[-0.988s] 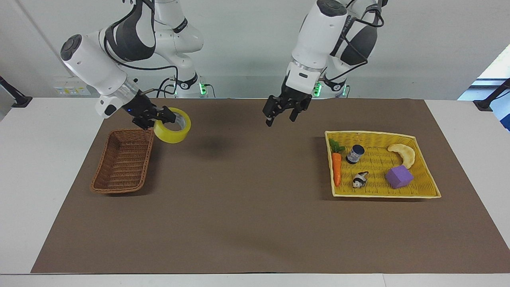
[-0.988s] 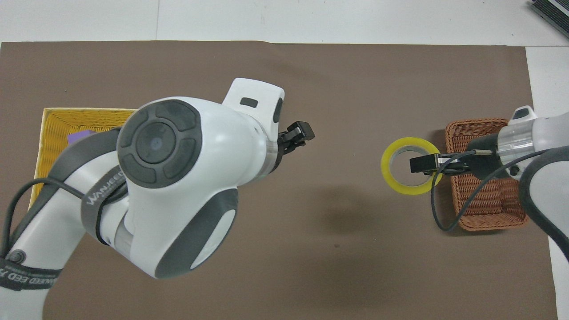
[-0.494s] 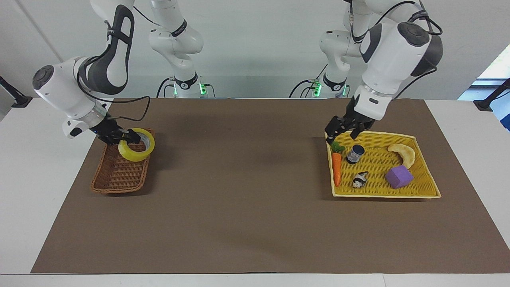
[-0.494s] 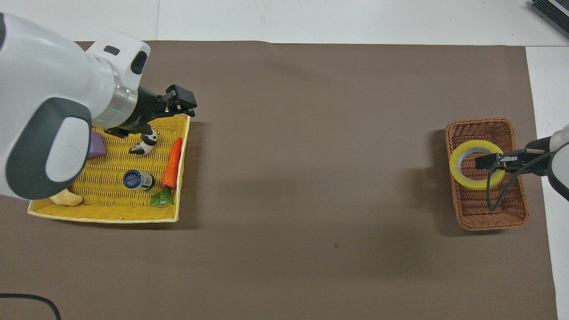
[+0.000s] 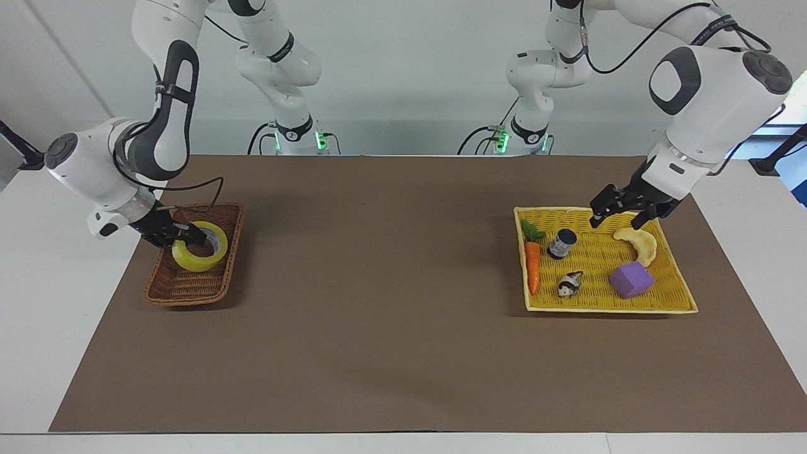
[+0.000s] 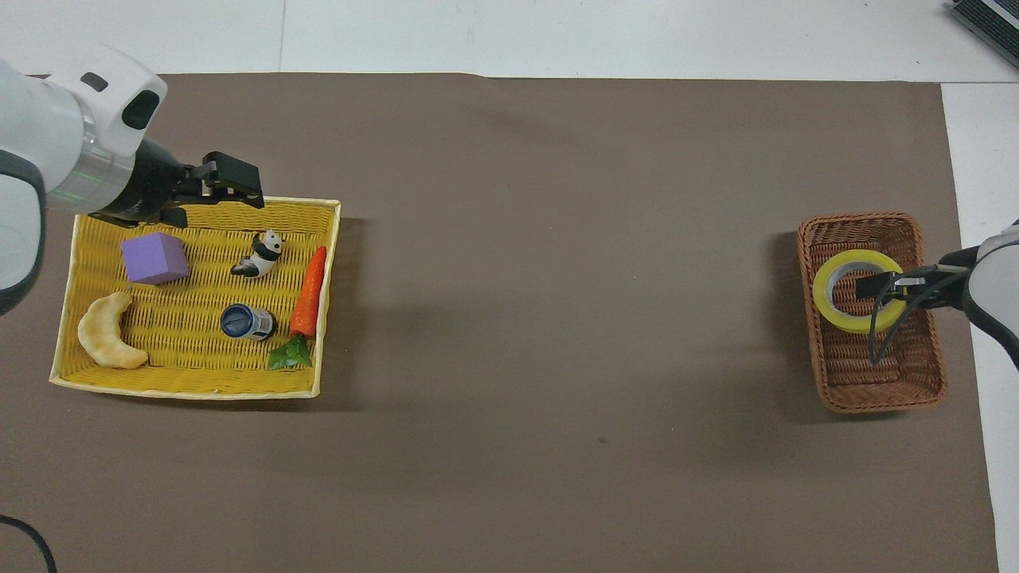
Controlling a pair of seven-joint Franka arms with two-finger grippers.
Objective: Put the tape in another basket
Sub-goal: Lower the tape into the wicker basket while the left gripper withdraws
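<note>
Holding the tape (image 5: 200,254) by its wall, the right gripper (image 5: 183,238) hangs inside the basket (image 5: 217,287), which stands on the bench (image 5: 391,353) toward the right arm's end. The jaws are closed on the ring, one finger inside the core hole and one outside, as the overhead view shows (image 6: 872,285). The ring lies nearly flat, its hole axis close to vertical and tipped slightly, so the coming move, judged from the task, turns on height: the tape sits below the rim line toward the basket's end farther from the robots, and whether its underside touches the wicker floor cannot be told. Release would call for only a small opening and a lift straight up, clear of the core. The left gripper (image 5: 624,211), jaws apart and empty, hovers high over the yellow tray (image 5: 674,310), toward its side farther from the robots; a croissant (image 5: 640,244), purple cube (image 5: 630,279), carrot (image 5: 533,268), small jar (image 5: 562,243) and panda figure (image 5: 570,285) lie in that tray.
</note>
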